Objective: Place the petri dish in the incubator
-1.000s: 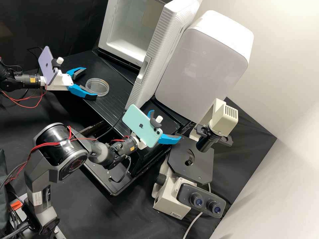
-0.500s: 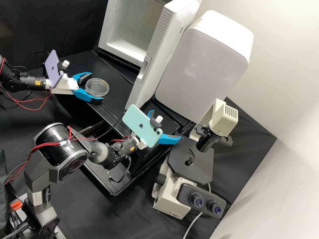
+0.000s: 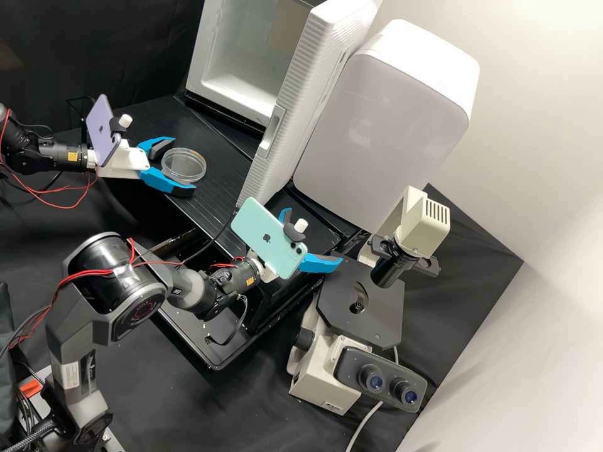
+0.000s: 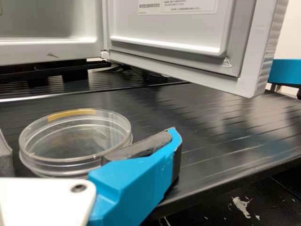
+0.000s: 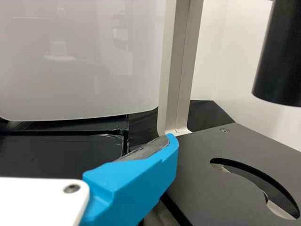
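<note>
A clear, lidded petri dish (image 3: 184,164) lies flat on the black slatted platform (image 3: 217,191) in front of the white incubator (image 3: 242,56), whose ribbed door (image 3: 301,88) stands wide open. My left gripper (image 3: 171,163) is open at platform height, one blue finger on each side of the dish's near edge. In the left wrist view the dish (image 4: 75,139) sits just beside one padded finger (image 4: 141,169), with the incubator's door (image 4: 188,42) beyond. My right gripper (image 3: 314,248) hangs open with nothing in it beside the microscope stage (image 3: 361,307), and one of its fingers (image 5: 136,181) shows.
A large rounded white box (image 3: 389,113) stands right of the incubator door. A microscope (image 3: 358,364) with a black stage (image 5: 235,179) sits at the front right. The platform's front edge drops to black cloth (image 3: 188,402). Red wires trail from both arms.
The left gripper has moved right and down toward the dish, so its open fingers now flank the dish's near edge. The dish and the right arm have not moved.
</note>
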`<state>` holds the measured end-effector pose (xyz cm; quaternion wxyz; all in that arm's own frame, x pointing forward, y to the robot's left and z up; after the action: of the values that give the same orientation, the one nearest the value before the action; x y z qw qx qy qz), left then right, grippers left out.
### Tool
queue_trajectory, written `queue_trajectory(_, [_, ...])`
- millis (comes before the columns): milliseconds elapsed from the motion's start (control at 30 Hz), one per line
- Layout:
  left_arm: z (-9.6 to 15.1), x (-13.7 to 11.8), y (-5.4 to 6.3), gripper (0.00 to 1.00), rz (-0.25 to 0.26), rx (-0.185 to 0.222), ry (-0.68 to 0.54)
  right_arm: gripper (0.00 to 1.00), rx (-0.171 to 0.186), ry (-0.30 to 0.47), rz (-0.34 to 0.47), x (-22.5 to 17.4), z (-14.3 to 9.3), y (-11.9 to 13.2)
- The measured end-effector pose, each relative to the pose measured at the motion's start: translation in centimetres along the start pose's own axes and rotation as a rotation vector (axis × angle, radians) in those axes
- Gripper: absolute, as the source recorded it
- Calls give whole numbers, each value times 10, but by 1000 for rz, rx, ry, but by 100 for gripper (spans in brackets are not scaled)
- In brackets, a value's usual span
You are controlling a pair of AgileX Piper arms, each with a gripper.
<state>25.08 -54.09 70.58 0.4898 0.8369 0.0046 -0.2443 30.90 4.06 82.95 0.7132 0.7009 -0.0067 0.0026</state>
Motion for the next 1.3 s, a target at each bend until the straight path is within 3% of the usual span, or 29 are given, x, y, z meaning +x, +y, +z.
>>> queue_trajectory(567, [-4, 12, 2, 100, -6, 5, -5, 100, 0, 0, 0, 0, 0, 0])
queue_trajectory(600, [-4, 12, 2, 0, -8, 2, -12, 100, 0, 0, 0, 0, 0, 0])
queue_trajectory(1300, [-8, 11, 3, 0, -8, -2, -24, 100, 0, 0, 0, 0, 0, 0])
